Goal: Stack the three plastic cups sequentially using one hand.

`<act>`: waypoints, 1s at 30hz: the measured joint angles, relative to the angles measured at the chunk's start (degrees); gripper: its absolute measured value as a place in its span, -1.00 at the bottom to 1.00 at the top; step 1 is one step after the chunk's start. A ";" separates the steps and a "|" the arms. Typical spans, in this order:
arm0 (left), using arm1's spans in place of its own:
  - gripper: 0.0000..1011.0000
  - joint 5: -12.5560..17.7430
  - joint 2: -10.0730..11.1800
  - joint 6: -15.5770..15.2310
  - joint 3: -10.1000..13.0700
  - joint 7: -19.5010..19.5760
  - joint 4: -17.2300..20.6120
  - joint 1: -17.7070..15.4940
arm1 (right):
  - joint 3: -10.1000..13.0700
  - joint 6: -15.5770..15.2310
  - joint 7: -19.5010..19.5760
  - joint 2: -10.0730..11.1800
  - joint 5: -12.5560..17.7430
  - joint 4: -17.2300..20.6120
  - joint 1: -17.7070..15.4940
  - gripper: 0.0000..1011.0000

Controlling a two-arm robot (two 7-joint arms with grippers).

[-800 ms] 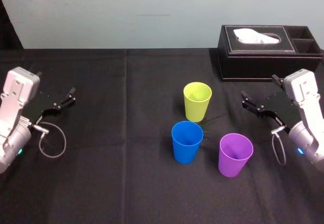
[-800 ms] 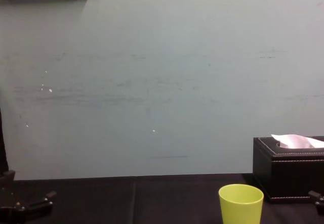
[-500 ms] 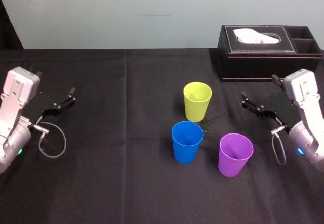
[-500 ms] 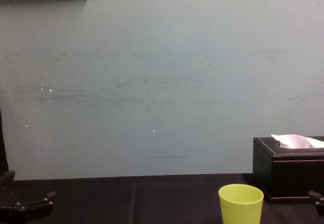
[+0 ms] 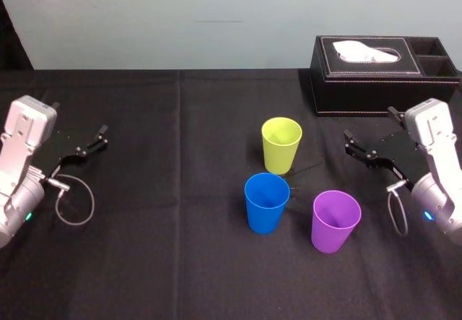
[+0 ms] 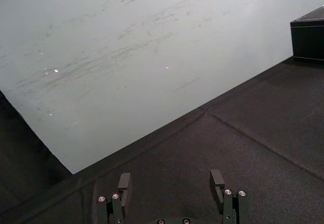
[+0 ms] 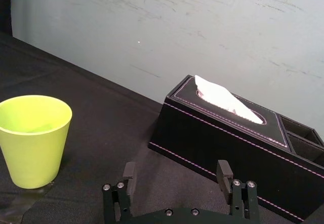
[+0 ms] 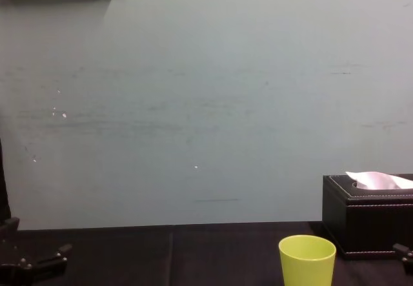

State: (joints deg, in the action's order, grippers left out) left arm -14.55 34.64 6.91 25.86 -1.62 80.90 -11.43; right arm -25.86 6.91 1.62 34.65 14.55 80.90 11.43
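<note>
Three plastic cups stand upright and apart on the black cloth. The lime yellow-green cup (image 5: 281,144) (image 7: 33,139) (image 8: 307,260) is farthest back, the blue cup (image 5: 266,202) is in front of it, and the purple cup (image 5: 335,220) stands to the blue one's right. My right gripper (image 5: 369,137) (image 7: 177,176) hovers open and empty to the right of the lime cup, behind the purple one. At the far left my left gripper (image 5: 79,141) (image 6: 169,183) stays parked, open, with nothing in it.
A black tissue box (image 5: 382,74) (image 7: 238,138) (image 8: 368,215) with a white tissue sits at the back right, close behind my right gripper. The black-clothed table (image 5: 173,255) ends at a pale wall (image 8: 193,92).
</note>
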 joint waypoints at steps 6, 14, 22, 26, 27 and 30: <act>1.00 0.00 0.00 0.00 0.00 0.00 0.00 0.00 | 0.00 0.00 0.00 0.00 0.00 0.00 0.00 0.98; 1.00 0.00 0.00 0.00 0.00 0.00 0.00 0.00 | 0.00 0.00 0.00 0.00 0.00 0.00 0.00 0.98; 1.00 0.00 0.00 0.00 0.00 0.00 0.00 0.00 | 0.00 0.00 0.00 0.00 0.00 0.00 0.00 0.98; 1.00 0.00 0.00 0.00 0.00 0.00 0.00 0.00 | 0.23 0.08 -0.02 -0.12 -0.01 0.00 -0.09 0.98; 1.00 0.00 0.00 0.00 0.00 0.00 0.00 0.00 | 0.45 0.22 -0.02 -0.23 -0.01 0.04 -0.21 0.98; 1.00 0.00 0.00 0.00 0.00 0.00 0.00 0.00 | 0.99 0.69 -0.22 -0.37 -0.02 0.35 -0.61 0.98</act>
State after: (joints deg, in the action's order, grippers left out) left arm -14.55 34.65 6.91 25.86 -1.62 80.90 -11.43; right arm -24.87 7.60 1.39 34.28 14.53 81.25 10.82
